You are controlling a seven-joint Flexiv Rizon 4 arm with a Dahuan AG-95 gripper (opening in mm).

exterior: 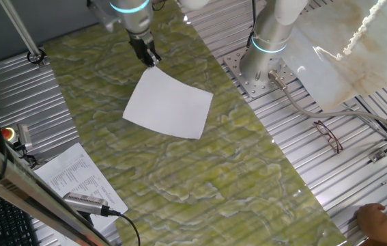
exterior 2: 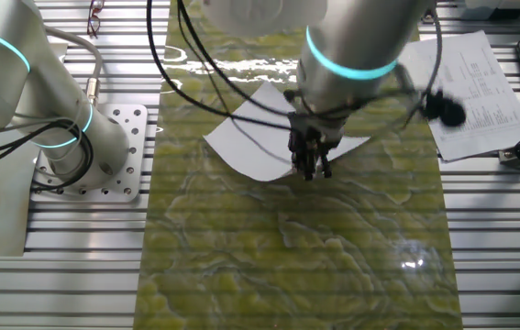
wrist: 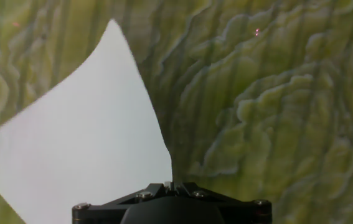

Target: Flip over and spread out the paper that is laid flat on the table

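The blank white paper (exterior: 169,104) lies on the green-yellow marbled table (exterior: 200,178), toward its far end. My gripper (exterior: 151,59) stands over the sheet's far corner, jaws together on that corner. In the other fixed view the gripper (exterior 2: 311,169) pinches the near corner of the paper (exterior 2: 250,137). In the hand view the paper (wrist: 83,137) curves up from the table (wrist: 269,112) into the closed jaws at the gripper (wrist: 172,185), so this corner is lifted while the rest of the sheet lies lower.
A printed text sheet (exterior: 77,178) and a silver cylinder with a cable (exterior: 87,203) lie on the ribbed panel at the left. A second arm's base (exterior: 267,65), a beige slab (exterior: 347,55), glasses (exterior: 328,134) and a person's hand (exterior: 384,219) are at the right.
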